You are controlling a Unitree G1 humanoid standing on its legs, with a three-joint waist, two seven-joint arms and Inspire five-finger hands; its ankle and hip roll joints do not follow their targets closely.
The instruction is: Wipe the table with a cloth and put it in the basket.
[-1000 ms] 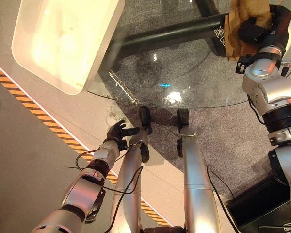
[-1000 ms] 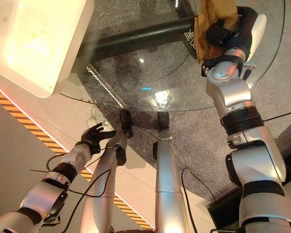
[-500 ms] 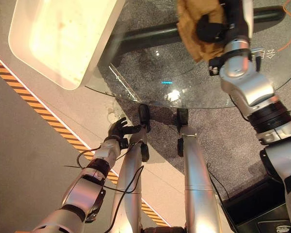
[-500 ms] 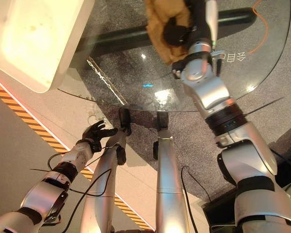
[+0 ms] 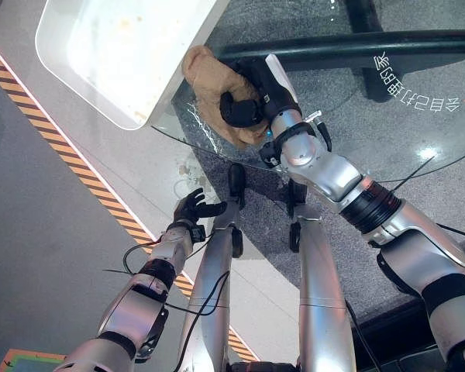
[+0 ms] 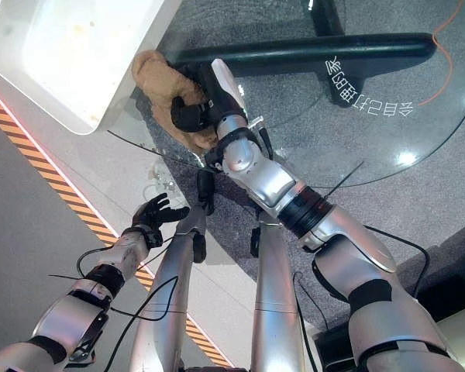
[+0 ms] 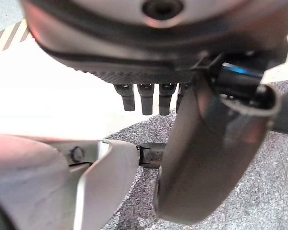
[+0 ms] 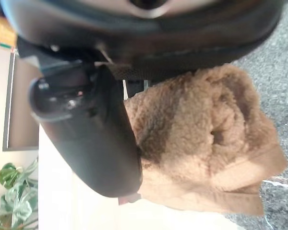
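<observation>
Gripping tan cloth (image 5: 209, 85) in curled right hand (image 5: 244, 105) on glass table (image 5: 356, 116), beside white basket (image 5: 151, 105).

We see a tan, fleecy cloth (image 5: 209, 85) with a darker brown shade in its folds, clasped in the black right hand (image 5: 244, 105). The bench (image 5: 418, 132) is clear glass over black legs (image 5: 349, 48) and speckled grey carpet (image 5: 356, 256), and the basket (image 5: 124, 54) beside it is white with a few brownish flecks inside. The left hand (image 5: 192, 209) is black, above a pale floor (image 5: 31, 232) crossed by an orange-and-black striped band (image 5: 70, 167).
</observation>
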